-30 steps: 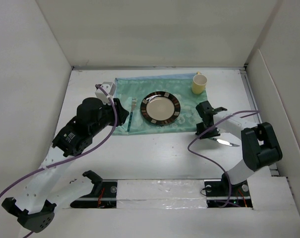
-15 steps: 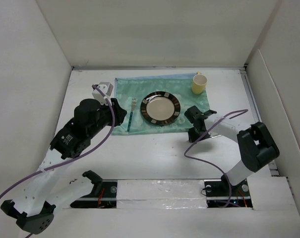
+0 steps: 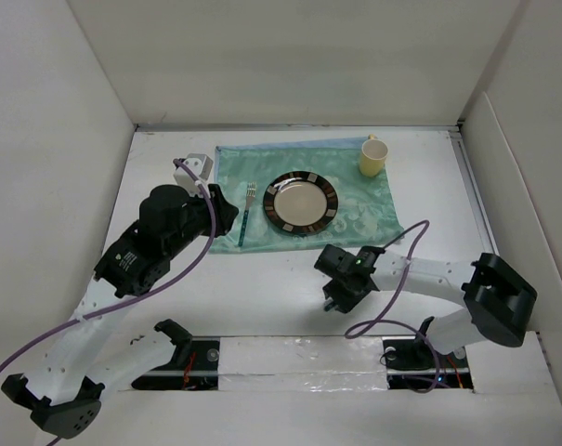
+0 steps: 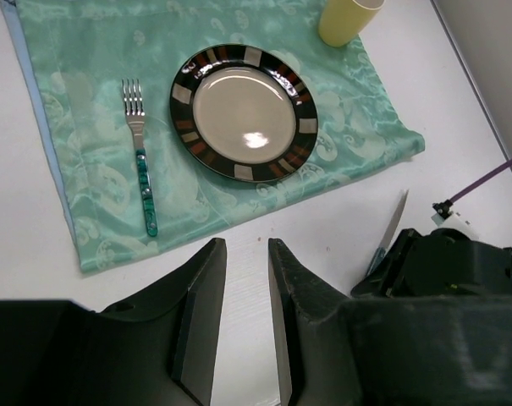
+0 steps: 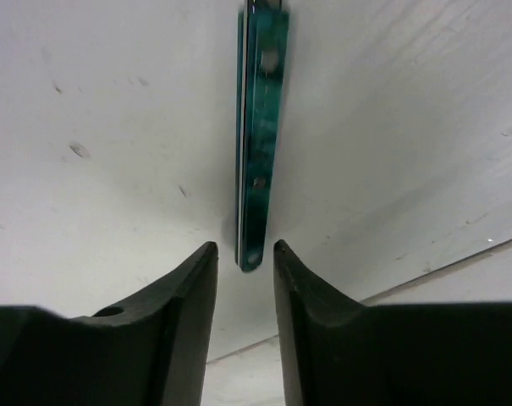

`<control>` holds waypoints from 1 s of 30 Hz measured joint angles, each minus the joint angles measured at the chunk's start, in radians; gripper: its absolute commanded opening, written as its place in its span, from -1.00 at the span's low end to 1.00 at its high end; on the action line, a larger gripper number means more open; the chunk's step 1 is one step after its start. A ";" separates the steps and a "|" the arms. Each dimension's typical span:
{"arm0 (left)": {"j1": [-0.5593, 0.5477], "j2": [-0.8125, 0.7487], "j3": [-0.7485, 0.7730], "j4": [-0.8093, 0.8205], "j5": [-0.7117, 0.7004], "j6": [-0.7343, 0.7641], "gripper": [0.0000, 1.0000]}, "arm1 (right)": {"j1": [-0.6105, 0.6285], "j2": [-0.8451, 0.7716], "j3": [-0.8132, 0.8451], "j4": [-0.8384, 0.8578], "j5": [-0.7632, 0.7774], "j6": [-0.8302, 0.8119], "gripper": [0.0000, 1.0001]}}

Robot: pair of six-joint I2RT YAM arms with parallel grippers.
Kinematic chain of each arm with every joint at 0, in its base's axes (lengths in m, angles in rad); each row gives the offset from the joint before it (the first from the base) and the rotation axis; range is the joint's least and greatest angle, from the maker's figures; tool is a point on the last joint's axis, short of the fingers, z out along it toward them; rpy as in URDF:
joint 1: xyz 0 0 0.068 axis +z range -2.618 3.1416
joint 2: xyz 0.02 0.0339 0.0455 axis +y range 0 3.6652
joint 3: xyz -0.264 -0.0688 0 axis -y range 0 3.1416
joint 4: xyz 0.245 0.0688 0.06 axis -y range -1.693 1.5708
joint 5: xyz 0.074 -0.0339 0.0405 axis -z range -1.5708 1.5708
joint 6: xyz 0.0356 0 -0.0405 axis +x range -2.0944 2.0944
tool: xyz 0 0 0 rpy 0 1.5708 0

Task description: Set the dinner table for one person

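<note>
While it is being spanned by both arms, the dinner table (image 3: 262, 283) is being shown as a broad, flat, smooth white rectangle, faintly scuffed and speckled up close. It is being enclosed by plain white panels (image 3: 290, 65).

On its far half a thin, slightly rumpled pale green mat (image 3: 355, 200) with lighter swirls is being spread. On the mat, a round glazed plate (image 3: 302, 203) with a cream centre and a dark rim of brown and pale blocks is being flanked on its left by a fork (image 3: 246, 214) with metal tines and a mottled teal handle. A pale yellow cylindrical cup (image 3: 372, 156) is being kept at the mat's far right corner; its top is being cut off in the left wrist view.

A slim knife (image 5: 257, 152) with a riveted teal handle is being seen against the table. Its blade is being cropped out of the right wrist view, and from overhead it is being hidden. Whether it is touching the surface cannot be told.

Low over the table's bare near middle, in front of the mat, the right pincer (image 5: 244, 247) is being held spread, its tips straddling the handle's end with slivers of white on both sides. The left pincer (image 4: 245, 245) is being held a little apart, gripping nothing, above the table near the mat's left edge.
</note>
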State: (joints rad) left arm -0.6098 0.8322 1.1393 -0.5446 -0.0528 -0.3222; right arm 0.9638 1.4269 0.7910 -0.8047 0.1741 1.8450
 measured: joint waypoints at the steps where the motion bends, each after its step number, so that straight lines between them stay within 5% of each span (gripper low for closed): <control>1: 0.000 0.002 0.000 0.000 0.001 0.000 -0.51 | 0.015 0.005 0.003 -0.006 0.001 -0.007 0.01; 4: 0.000 0.010 0.000 0.000 0.012 0.000 -0.52 | 0.023 0.014 0.009 -0.032 0.020 -0.024 0.22; 10: 0.000 0.019 0.000 0.001 0.029 0.000 -0.52 | -0.037 -0.014 0.008 -0.057 0.062 -0.080 0.19; 17: 0.000 0.023 0.000 0.001 0.038 0.000 -0.51 | -0.023 0.103 0.058 -0.068 0.053 -0.142 -0.15; 18: 0.000 0.023 0.000 0.001 0.038 0.000 -0.51 | -0.012 0.119 0.072 -0.069 0.049 -0.148 -0.25; 19: 0.000 0.023 0.000 0.001 0.038 0.000 -0.52 | -0.003 0.131 0.083 -0.069 0.045 -0.150 -0.57; 23: 0.000 0.023 0.000 0.001 0.037 0.000 -0.51 | 0.014 0.147 0.104 -0.080 0.039 -0.146 -1.00; 30: 0.000 0.023 0.000 0.001 0.037 0.000 -0.51 | 0.031 0.088 0.182 -0.265 0.121 -0.140 -1.00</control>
State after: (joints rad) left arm -0.6098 0.8551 1.1389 -0.5434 -0.0162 -0.3225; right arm 0.9951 1.5150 0.9726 -1.0695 0.2947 1.7054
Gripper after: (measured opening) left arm 0.240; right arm 0.100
